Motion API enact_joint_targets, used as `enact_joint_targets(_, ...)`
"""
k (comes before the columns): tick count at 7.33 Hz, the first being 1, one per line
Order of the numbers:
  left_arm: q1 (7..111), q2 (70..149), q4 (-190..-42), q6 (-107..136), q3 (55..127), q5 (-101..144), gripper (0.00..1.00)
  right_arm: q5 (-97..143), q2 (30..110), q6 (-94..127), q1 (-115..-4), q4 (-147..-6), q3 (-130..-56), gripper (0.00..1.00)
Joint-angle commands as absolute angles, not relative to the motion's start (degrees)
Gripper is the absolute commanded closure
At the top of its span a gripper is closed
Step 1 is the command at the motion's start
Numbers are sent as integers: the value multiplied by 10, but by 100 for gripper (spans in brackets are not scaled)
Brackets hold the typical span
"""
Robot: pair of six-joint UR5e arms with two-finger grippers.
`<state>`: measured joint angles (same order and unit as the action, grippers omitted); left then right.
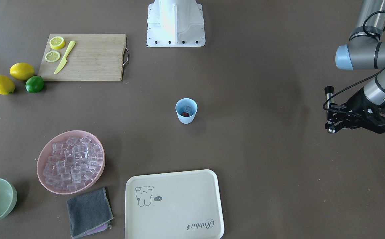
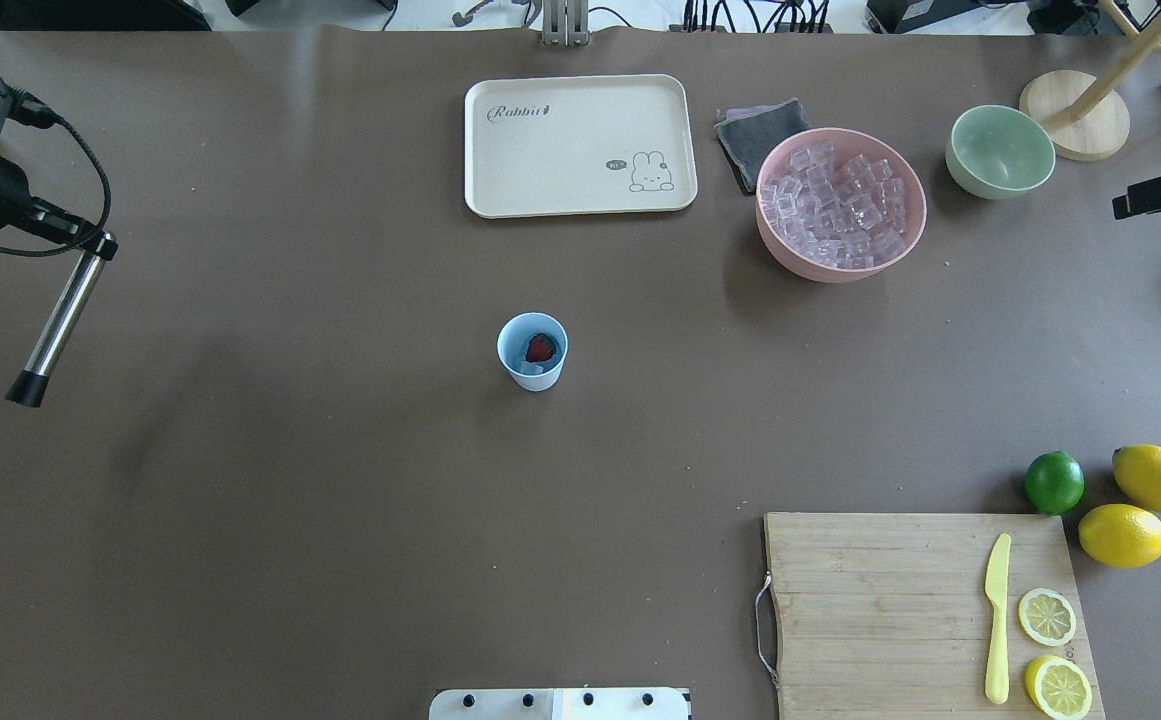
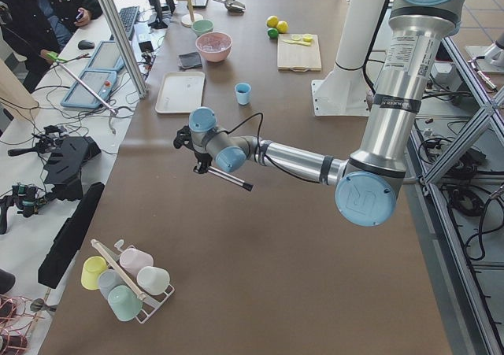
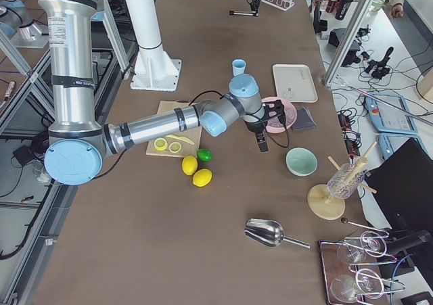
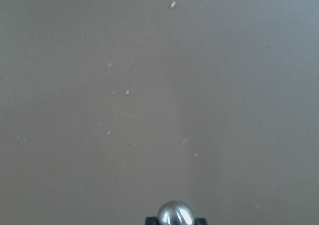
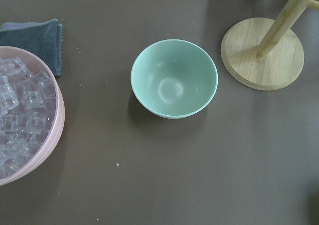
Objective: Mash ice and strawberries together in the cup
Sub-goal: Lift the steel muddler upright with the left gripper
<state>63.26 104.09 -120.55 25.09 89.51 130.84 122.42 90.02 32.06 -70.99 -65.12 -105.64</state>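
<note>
Your left gripper [image 2: 90,243] hangs above the table's [image 2: 290,450] left end, its fingers clamped on one end of a metal muddler [image 2: 58,322], whose black-capped end points away from the wrist. Under it, the wrist camera shows only bare brown tabletop.

From there a wide, open stretch of table runs to the cup [image 2: 532,350], which stands upright near the table's middle, well apart from everything else. Inside it you can see the strawberry [image 2: 541,348] lying beside one ice cube [image 1: 188,109]. Nothing lies between the muddler and the cup.

On the far side, beyond the cup, sits a cream tray [image 2: 580,145]. To its right are a gray cloth [image 2: 755,135], a pink bowl [image 2: 775,235] heaped with the ice [image 2: 835,200], and a green bowl [image 2: 1000,150] beside a wooden stand [image 2: 1075,115].

Your right gripper [image 4: 260,141] hovers over that corner, its wrist camera looking down on the green bowl. Its fingers stand wide open.

Near the robot's right sit a cutting board [image 2: 870,610] carrying a yellow knife [image 2: 997,620] and two lemon slices [image 2: 1047,617], with two lemons [image 2: 1123,535] and a lime [image 2: 1054,482] just beyond it.
</note>
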Motion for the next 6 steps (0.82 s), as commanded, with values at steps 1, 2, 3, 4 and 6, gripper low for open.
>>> enact_joint_targets(1,634,1130,-1253,315,910,1305,100,1226,891,310,-705,-652,-1038,0)
enact_joint_targets(2,632,1161,-1294,363,908,1303,100,1225,889,311,-701,-653,-1035,0)
enact_joint_targets(3,632,1178,-1342,393,909,1303,100,1225,888,309,-700,-652,-1030,0)
enact_joint_targets(4,630,1186,-1380,405,909,1283,100,1225,884,304,-696,-652,-1028,0)
enact_joint_targets(6,567,1186,-1477,443,907,1168,100,1237,882,302,-696,-652,-1027,0)
